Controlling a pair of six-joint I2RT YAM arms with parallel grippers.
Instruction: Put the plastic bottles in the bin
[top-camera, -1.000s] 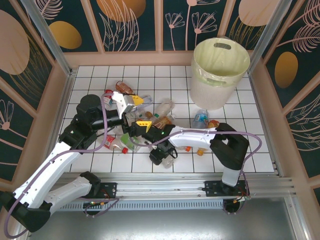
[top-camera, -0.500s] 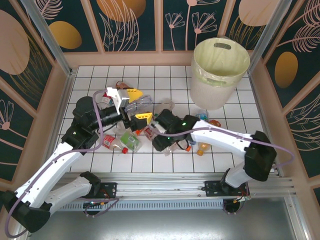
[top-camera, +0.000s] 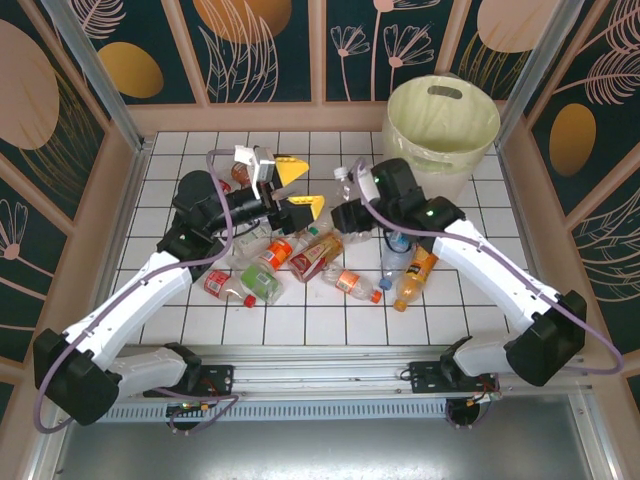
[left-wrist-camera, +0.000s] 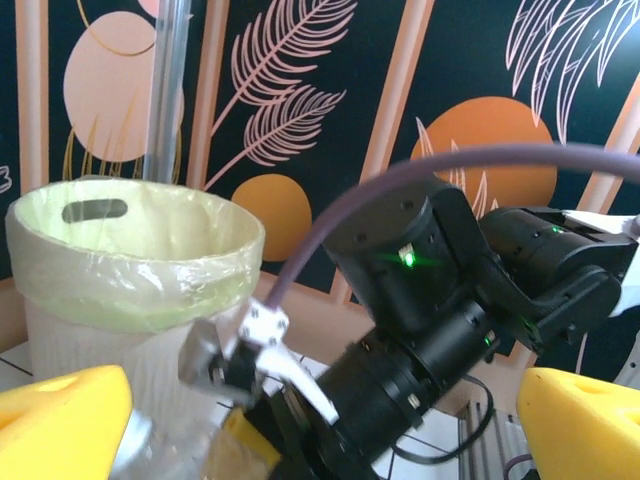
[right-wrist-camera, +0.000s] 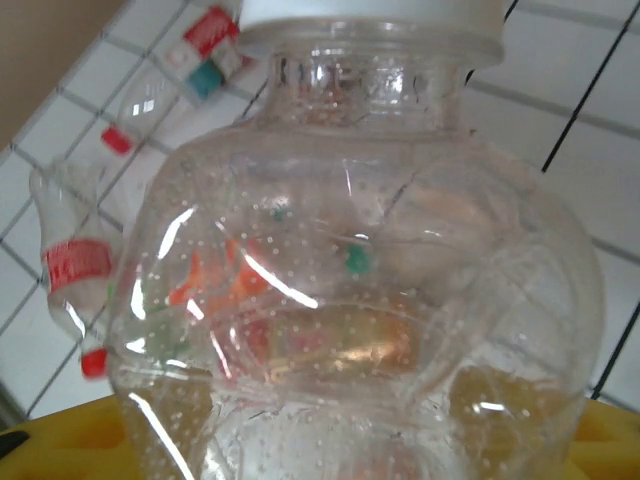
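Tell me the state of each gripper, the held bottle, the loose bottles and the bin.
left gripper, open, empty
right gripper, shut on the clear bottle
clear bottle, gripped, white cap on
loose bottles, lying on the tiles
bin, upright, lined

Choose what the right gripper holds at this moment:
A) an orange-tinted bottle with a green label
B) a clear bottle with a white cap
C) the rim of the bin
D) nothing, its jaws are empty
B: the right wrist view shows a clear bottle with a white cap, seen close up and clamped in the right gripper.
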